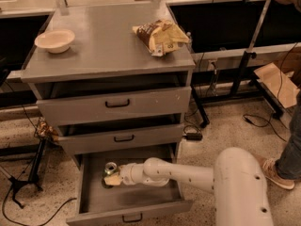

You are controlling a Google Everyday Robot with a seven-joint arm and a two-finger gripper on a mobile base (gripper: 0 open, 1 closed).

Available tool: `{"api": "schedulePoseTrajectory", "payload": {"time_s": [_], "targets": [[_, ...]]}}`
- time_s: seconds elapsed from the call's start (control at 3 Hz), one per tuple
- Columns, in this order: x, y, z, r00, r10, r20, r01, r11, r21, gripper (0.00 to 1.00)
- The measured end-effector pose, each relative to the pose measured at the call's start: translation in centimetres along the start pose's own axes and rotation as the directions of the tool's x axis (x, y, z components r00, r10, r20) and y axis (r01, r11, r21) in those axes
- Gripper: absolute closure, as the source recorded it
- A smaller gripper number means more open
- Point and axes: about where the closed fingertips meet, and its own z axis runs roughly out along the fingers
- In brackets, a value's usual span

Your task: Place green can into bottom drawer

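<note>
Nearest us, the bottom drawer [134, 197] stands pulled open. In its far-left part the gripper [112, 177], reaching in from the right, pinches the green can [110, 167], which is upright at its tips with its silver top showing. Farther back, a bowl [55, 40] and a snack bag [161, 36] sit on the cabinet top [103, 55].

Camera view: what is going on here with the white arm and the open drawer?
A robot's white arm reaches low into the open bottom drawer of a grey cabinet. Its pincer is inside the drawer, towards the back left, and holds the green can upright. I cannot tell whether the can touches the drawer floor. A bowl and a snack bag sit on the cabinet top.
</note>
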Motion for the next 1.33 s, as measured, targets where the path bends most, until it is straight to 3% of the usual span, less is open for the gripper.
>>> {"api": "schedulePoseTrajectory", "payload": {"time_s": [0.33,1.0,1.33], "targets": [[1.5,-1.5,4.1,0.999,0.037,-0.005,-0.037,0.9993,-0.001,1.0],[2.6,-4.4,10.6,0.996,0.001,-0.092,-0.005,0.9991,-0.043,1.0],[3.1,-5.9,11.8,0.993,-0.004,-0.115,0.0,0.9993,-0.037,1.0]]}}
